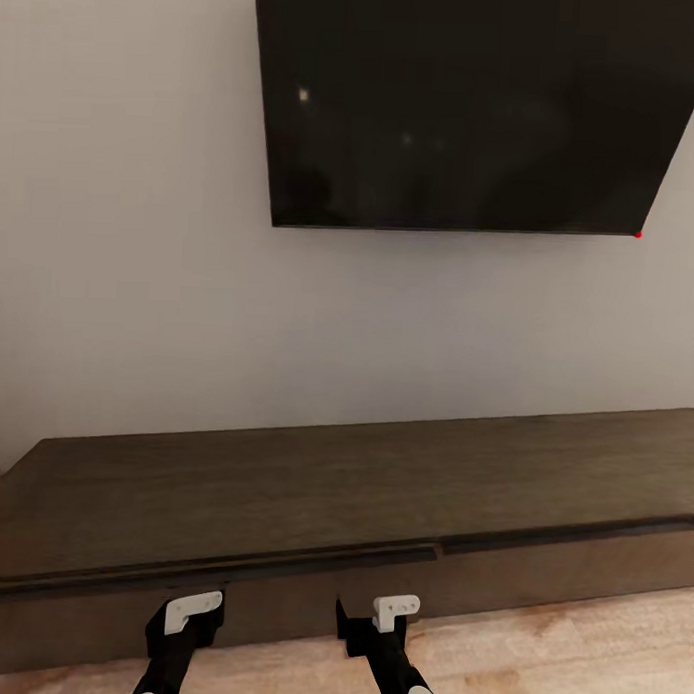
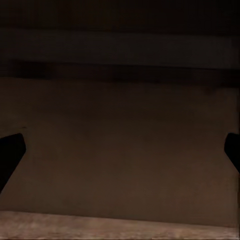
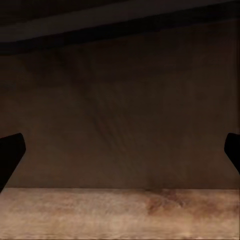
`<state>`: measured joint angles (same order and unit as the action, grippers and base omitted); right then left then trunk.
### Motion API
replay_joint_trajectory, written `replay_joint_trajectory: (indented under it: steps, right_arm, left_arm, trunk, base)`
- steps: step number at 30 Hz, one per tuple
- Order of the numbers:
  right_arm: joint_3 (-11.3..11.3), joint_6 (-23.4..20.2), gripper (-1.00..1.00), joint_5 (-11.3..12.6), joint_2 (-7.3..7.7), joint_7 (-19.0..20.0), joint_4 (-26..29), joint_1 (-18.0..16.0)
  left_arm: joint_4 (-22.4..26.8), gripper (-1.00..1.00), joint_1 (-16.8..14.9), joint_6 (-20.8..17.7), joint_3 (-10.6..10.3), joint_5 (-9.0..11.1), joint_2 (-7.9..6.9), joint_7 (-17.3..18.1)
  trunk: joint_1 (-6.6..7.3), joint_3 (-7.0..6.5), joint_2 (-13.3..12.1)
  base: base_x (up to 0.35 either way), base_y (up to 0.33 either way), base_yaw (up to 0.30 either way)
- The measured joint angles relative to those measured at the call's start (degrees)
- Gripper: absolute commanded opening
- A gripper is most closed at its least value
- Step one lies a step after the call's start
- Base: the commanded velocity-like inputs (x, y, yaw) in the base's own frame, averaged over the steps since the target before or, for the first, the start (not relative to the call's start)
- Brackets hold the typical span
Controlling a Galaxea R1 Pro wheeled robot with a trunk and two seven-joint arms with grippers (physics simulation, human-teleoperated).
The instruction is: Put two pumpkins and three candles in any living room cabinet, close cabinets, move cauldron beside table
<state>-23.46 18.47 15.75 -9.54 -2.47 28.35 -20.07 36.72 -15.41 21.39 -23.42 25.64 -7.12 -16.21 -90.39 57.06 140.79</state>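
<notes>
1. The cabinet (image 1: 332, 487) is a long, low box of dark brown wood with a flat, smooth top. It sits right in front of both grippers, against the pale wall.
2. Its front is plain, with no handles, and looks shut. One part of the top edge just above the right gripper sticks out a bit more than the part beside it.
3. The left gripper (image 1: 190, 614) is very near the cabinet front. Its fingers are spread wide and hold nothing.
4. The right gripper (image 1: 386, 614) is just beside it, also wide open and holding nothing.
5. I think both are held low and close so they can reach a drawer front.
6. Under the grippers is a light wood floor (image 1: 576, 655). High above them hangs a flat black TV (image 1: 476, 101).
</notes>
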Motion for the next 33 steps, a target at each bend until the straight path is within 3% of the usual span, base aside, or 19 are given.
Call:
replay_joint_trajectory:
  steps: [19,22,25,28,30,33]
  right_arm:
    - [0.0,0.0,1.00,0.0,0.00,0.0,0.1,0.0]
    - [0.1,-0.1,1.00,0.1,0.00,-0.5,0.7,0.0]
    - [0.2,-0.5,1.00,0.3,0.05,-1.0,3.5,0.0]
    - [0.1,-1.8,1.00,0.5,0.02,-2.4,5.9,0.1]
    - [0.0,-3.8,1.00,0.5,0.01,-3.2,7.1,0.1]
    - [-0.2,-8.4,1.00,0.3,0.02,-3.9,10.3,0.2]
  left_arm:
    - [0.4,1.00,0.0,0.0,0.0,0.0,0.00,0.1]
    - [1.8,1.00,0.0,-0.2,0.1,0.0,-0.05,0.2]
    - [6.3,1.00,0.1,-0.8,0.1,-0.1,-0.12,0.4]
    - [12.6,1.00,0.1,-3.4,0.1,-0.1,-0.45,0.3]
    - [15.3,1.00,0.2,-7.4,0.2,-0.1,-0.51,0.0]
    - [19.0,1.00,0.2,-15.4,0.4,0.0,-0.25,-3.1]
  trunk:
    - [-0.01,0.00,0.0]
    - [0.00,0.00,0.0]
    - [0.02,0.00,0.0]
    - [0.03,-0.01,0.0]
    - [0.03,0.00,0.0]
    - [0.03,0.00,0.0]
  base:
    - [-0.329,0.000,0.000]
    - [-0.211,0.000,0.000]
    - [-0.067,0.000,0.000]
    - [-0.024,0.000,0.000]
    - [-0.009,0.000,0.000]
    - [-0.004,0.000,0.000]
